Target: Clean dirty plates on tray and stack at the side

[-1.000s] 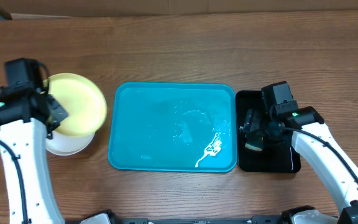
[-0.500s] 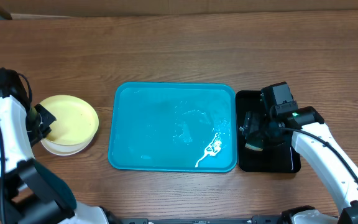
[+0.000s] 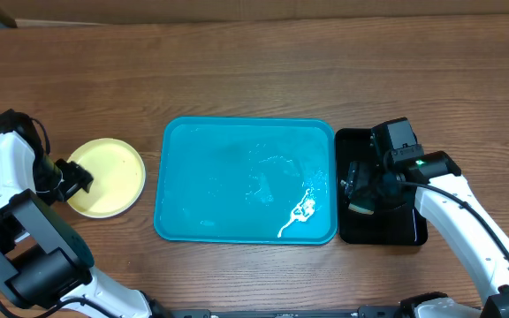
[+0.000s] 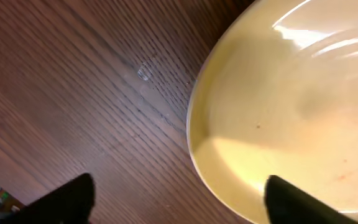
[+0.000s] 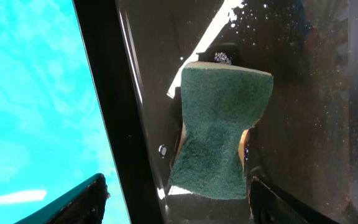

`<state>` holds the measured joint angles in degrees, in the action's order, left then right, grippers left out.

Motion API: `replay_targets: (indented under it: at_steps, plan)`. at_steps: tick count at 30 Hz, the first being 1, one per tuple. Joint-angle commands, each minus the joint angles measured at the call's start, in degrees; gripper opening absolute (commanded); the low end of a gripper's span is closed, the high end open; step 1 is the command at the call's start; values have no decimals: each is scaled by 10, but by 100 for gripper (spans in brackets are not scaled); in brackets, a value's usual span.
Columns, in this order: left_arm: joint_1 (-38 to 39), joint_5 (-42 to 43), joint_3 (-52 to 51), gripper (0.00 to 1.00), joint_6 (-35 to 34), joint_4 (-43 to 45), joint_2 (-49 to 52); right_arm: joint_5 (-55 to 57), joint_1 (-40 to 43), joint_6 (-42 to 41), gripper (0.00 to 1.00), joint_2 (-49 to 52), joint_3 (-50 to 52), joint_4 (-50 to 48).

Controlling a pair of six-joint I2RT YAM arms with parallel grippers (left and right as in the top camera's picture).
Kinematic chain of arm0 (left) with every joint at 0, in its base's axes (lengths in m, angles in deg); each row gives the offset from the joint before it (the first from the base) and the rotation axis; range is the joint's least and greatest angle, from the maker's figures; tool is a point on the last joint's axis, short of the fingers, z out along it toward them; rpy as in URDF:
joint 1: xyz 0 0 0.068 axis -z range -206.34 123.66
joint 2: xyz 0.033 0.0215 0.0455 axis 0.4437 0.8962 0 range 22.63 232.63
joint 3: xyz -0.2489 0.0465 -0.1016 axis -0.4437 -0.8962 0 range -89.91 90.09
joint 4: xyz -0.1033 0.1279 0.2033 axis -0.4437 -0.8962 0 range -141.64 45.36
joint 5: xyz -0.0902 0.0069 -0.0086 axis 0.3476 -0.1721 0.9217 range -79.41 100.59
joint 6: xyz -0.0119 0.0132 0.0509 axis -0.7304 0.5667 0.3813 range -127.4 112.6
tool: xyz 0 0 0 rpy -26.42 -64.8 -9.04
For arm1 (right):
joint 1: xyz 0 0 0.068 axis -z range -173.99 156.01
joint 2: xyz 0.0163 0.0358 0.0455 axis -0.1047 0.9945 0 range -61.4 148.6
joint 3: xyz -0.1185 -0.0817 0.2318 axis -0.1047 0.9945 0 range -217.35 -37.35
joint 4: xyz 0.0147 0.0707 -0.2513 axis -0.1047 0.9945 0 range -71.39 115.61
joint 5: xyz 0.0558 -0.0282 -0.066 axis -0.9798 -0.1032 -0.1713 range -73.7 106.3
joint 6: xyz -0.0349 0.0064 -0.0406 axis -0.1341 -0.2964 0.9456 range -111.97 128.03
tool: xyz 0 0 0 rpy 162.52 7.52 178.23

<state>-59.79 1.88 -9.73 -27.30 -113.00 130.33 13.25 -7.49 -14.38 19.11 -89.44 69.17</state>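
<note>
A pale yellow-green plate (image 3: 109, 177) lies flat on a white plate, left of the blue tray (image 3: 219, 177). Only the top plate shows; the white one under it is hidden. My left gripper (image 3: 76, 179) sits at the plate's left edge, open. In the left wrist view the plate (image 4: 291, 99) has its rim between my left gripper's (image 4: 182, 205) spread fingers, one over the wood and one over the plate, and neither grips it. My right gripper (image 3: 360, 187) hangs open over the black tray (image 3: 405, 225). A green sponge (image 5: 219, 130) lies loose there, ahead of my right gripper (image 5: 182, 202).
The blue tray holds no plates, only wet film and a white foam streak (image 3: 299, 212) near its front right corner. The black tray (image 5: 309, 74) is wet and butts against the blue tray's right rim (image 5: 30, 93). Bare wood table surrounds everything.
My left gripper opened and let go of the yellow-green plate, which went from tilted to lying flat. The left arm came down. The right arm stayed still.
</note>
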Motion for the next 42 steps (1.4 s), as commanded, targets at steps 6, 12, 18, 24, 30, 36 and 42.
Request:
replay_targets:
  at_steps: [6,12,18,24,30,36,42]
  plan:
    - [13,195,10,100,89,16,-27,-72,1,53,79,-16,-40,-9]
    - [79,299,10,100,172,31,-101,-128,1,101,100,-16,-103,-12]
    - [176,290,10,100,206,-26,-158,-129,1,109,100,-16,-125,-2]
    - [241,252,10,100,196,-117,-178,-59,1,57,100,-18,-125,45]
    - [260,238,-14,100,197,-134,-245,-39,0,57,100,-60,-122,75]
    - [260,231,-99,100,197,-56,-417,-4,-14,57,100,-170,-94,63]
    - [260,233,-187,100,194,11,-602,24,-45,58,100,-313,-47,52]
